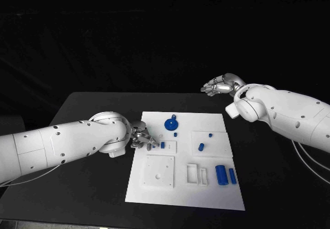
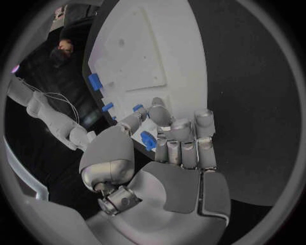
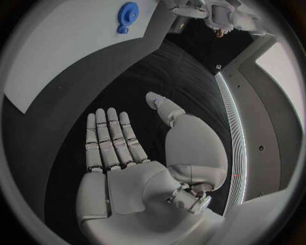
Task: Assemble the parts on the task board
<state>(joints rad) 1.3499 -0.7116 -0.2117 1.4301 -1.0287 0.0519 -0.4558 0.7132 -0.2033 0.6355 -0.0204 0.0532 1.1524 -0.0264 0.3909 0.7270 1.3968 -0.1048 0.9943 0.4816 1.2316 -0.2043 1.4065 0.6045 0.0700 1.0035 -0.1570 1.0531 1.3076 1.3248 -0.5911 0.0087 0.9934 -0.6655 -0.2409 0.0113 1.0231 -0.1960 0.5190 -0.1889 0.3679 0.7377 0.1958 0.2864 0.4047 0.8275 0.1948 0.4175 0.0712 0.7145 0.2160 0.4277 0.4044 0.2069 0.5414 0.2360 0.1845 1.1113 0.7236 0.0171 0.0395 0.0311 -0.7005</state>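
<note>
The white task board [image 1: 185, 195] lies in the middle of the black table. My left hand [image 1: 141, 138] is at the board's left edge, its fingers curled; it holds nothing between thumb and fingers. My right hand [image 1: 221, 86] hangs in the air beyond the board's far right corner, holding nothing, with its fingers [image 3: 108, 138] stretched out flat. A blue gear [image 1: 170, 125] sits near the board's far edge, and it appears again as the gear [image 3: 127, 10] in the right wrist view. A thick blue cylinder [image 1: 221, 174] and a thinner blue pin [image 1: 232, 176] lie at the near right.
A raised white plate [image 1: 159, 171] with holes is at the board's near left, and another white plate [image 1: 214, 143] at the right carries a short blue peg [image 1: 201, 147]. Two white frames [image 1: 198, 173] lie between them. Black table [image 1: 82, 200] surrounds the board.
</note>
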